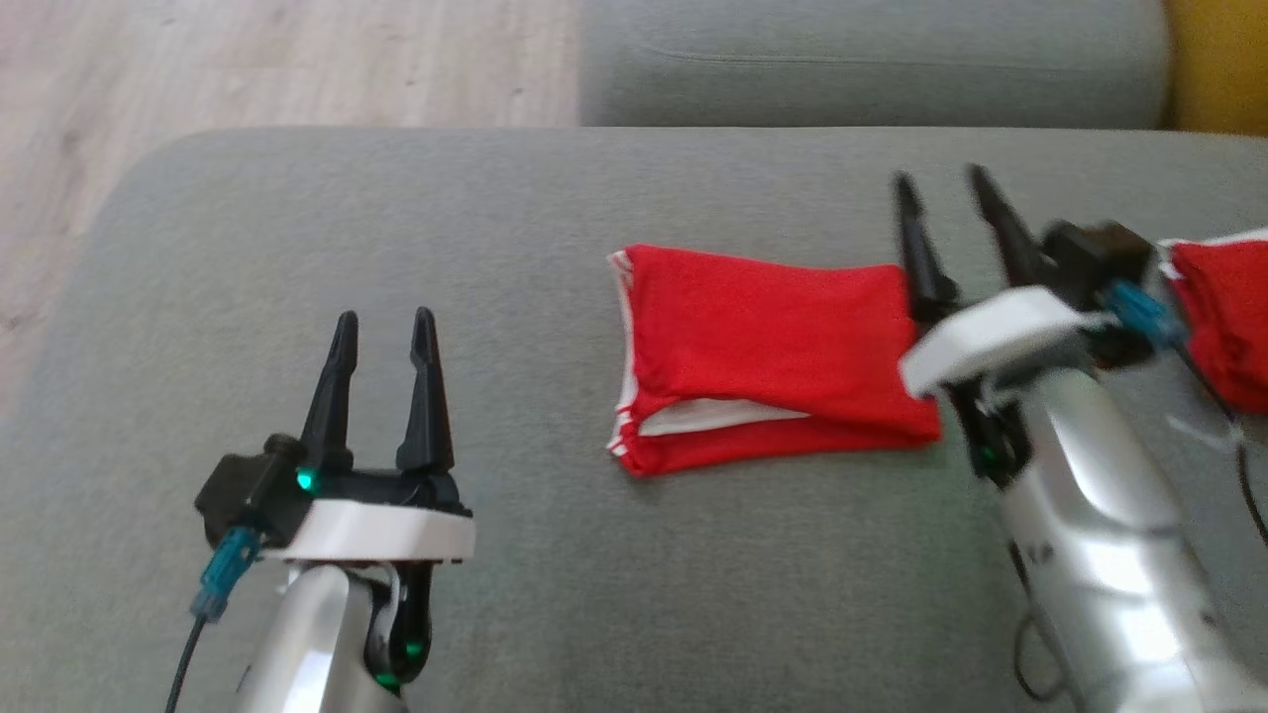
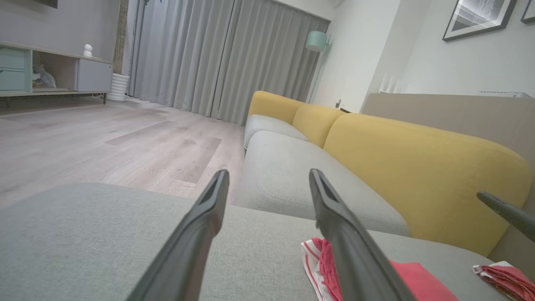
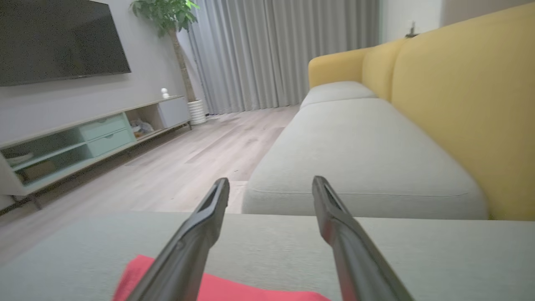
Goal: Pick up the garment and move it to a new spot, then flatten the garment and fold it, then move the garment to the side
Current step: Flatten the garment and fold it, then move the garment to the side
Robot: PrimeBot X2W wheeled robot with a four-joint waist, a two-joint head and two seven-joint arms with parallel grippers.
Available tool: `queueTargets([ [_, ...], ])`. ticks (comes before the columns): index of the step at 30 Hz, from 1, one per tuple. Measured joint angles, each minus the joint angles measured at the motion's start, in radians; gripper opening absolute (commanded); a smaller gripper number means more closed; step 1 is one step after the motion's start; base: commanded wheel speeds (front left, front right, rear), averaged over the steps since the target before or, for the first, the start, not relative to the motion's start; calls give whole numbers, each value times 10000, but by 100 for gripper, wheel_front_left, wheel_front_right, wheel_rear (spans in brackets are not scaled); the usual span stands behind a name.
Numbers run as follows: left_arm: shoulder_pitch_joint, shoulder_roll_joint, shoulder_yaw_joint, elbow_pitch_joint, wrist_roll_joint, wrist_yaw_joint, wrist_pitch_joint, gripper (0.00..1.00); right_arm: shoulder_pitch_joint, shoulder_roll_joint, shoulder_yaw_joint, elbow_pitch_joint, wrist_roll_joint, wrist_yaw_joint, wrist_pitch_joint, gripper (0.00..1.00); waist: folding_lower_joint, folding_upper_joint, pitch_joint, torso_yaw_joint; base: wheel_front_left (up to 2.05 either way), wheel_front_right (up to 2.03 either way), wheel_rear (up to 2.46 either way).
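Note:
The garment is red with white trim and lies folded into a flat rectangle on the grey sofa seat. My right gripper hovers just past the garment's right edge, blurred, fingers apart and holding nothing. In the right wrist view my right gripper stands open, with the garment low between its fingers. To the garment's left my left gripper is open and empty above bare cushion. From the left wrist, the open left gripper has the garment behind its right finger.
A second red cloth lies at the seat's far right, also seen as a red cloth from the left wrist. Beyond are another grey seat cushion, the yellow backrest and wooden floor at the left.

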State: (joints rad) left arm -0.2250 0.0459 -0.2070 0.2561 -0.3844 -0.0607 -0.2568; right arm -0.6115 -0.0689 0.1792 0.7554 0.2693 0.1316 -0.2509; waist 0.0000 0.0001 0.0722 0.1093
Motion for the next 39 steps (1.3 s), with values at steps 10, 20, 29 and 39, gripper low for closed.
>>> queueTargets([
  [10, 640, 0, 366, -23, 353, -33, 0, 100, 3038, 71, -2096, -2353, -2270, -2, 0, 100, 0, 0, -178, -780, 0, 0, 0],
  [20, 1115, 0, 769, -4, 401, -111, 0, 100, 4333, 140, -1981, -3342, -1530, -2, 0, 100, -1, 0, -234, -1122, 0, 0, 0],
  [29, 834, 0, 422, -27, 397, -142, 0, 100, 4192, 167, -1988, -3716, -1538, -2, 326, 100, 0, 0, 251, -901, 0, 0, 0],
  [39, 11, -8, -157, 81, 393, -201, 0, 100, 2547, 165, -2034, -2546, -1517, -2, 1271, 100, 1, 0, 1228, -195, 0, 0, 0],
])
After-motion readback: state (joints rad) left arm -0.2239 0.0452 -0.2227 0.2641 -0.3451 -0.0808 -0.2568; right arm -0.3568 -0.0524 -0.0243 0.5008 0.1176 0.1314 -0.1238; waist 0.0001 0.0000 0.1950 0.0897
